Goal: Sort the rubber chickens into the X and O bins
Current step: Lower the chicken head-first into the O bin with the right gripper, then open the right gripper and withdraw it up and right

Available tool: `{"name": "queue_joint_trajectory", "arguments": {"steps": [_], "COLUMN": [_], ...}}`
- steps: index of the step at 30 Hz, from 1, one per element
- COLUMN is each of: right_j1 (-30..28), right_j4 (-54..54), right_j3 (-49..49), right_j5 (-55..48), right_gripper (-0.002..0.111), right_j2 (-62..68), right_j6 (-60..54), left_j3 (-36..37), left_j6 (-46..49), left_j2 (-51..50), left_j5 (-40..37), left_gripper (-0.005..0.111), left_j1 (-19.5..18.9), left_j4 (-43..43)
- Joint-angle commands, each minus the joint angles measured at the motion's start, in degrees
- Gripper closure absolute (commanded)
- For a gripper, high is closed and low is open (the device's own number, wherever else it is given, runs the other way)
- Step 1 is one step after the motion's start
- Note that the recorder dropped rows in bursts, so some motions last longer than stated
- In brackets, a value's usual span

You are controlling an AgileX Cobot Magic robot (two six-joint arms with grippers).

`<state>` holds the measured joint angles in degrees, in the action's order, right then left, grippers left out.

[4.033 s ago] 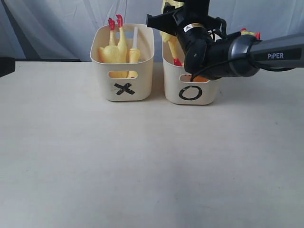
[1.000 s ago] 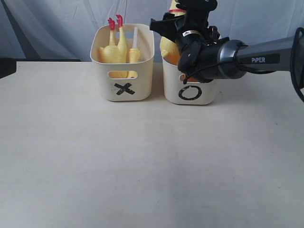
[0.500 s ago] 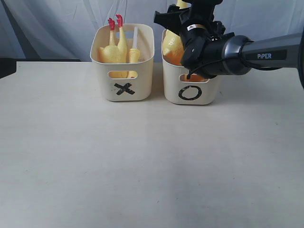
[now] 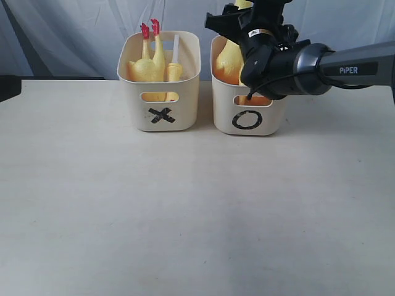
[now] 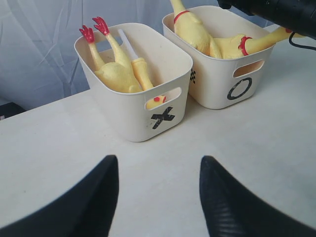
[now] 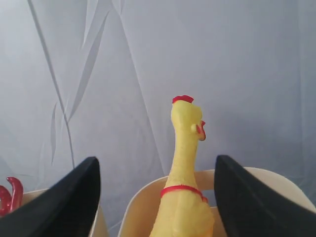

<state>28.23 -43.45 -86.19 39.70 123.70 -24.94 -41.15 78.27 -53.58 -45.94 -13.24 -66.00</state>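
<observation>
The X bin (image 4: 162,114) holds a rubber chicken (image 4: 148,65) lying head down, its red feet sticking up. In the O bin (image 4: 247,120) another chicken (image 4: 227,58) leans upright. My right arm (image 4: 290,61) reaches over that bin. In the right wrist view my right gripper (image 6: 157,160) is open, and the upright chicken (image 6: 185,148) stands between its wide-apart fingers, touching neither. A second chicken (image 5: 247,44) lies in the O bin (image 5: 239,89) with its head over the rim. My left gripper (image 5: 158,163) hangs open over bare table in front of the X bin (image 5: 163,118).
A yellow piece with a white rod (image 5: 138,64) lies beside the chicken in the X bin. The two bins stand side by side at the back of the beige table (image 4: 185,216). A grey-white cloth backdrop (image 4: 74,31) hangs behind them.
The chicken that dangled from my right gripper above the O bin now rests inside it, let go. The right arm has edged to the right. The X bin is unchanged.
</observation>
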Motion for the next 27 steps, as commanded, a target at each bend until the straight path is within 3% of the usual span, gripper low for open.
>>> {"name": "queue_joint_trajectory", "arguments": {"steps": [1, 11, 13, 17, 18, 27], "right_j1": [-0.22, -0.22, -0.22, -0.22, -0.22, -0.22], "right_j4": [1.43, 4.17, 6.17, 6.68, 6.5, 5.79], "right_j3": [-0.4, -0.4, -0.4, -0.4, -0.4, 13.42], "right_j5": [-0.49, -8.53, -11.95, -17.89, -21.78, -27.09], "right_gripper": [0.046, 0.048, 0.057, 0.09, 0.109, 0.108], "right_j2": [-1.15, -6.3, -7.88, -11.61, -13.64, -30.44], "right_j6": [-0.55, -0.55, -2.32, -8.25, -10.7, -23.31], "left_j3": [0.12, 0.12, 0.12, 0.12, 0.12, 0.12], "left_j6": [-0.22, -0.22, -0.22, -0.22, -0.22, -0.22], "left_j2": [0.01, 0.01, 0.01, 0.01, 0.01, 0.01], "left_j5": [-0.38, -0.36, -0.36, -0.36, -0.36, -0.4], "left_gripper": [0.058, 0.058, 0.058, 0.058, 0.058, 0.058], "left_j1": [-0.23, -0.23, -0.23, -0.23, -0.23, -0.23], "left_j4": [-0.77, 0.1, 0.1, 0.1, 0.1, 0.77]}}
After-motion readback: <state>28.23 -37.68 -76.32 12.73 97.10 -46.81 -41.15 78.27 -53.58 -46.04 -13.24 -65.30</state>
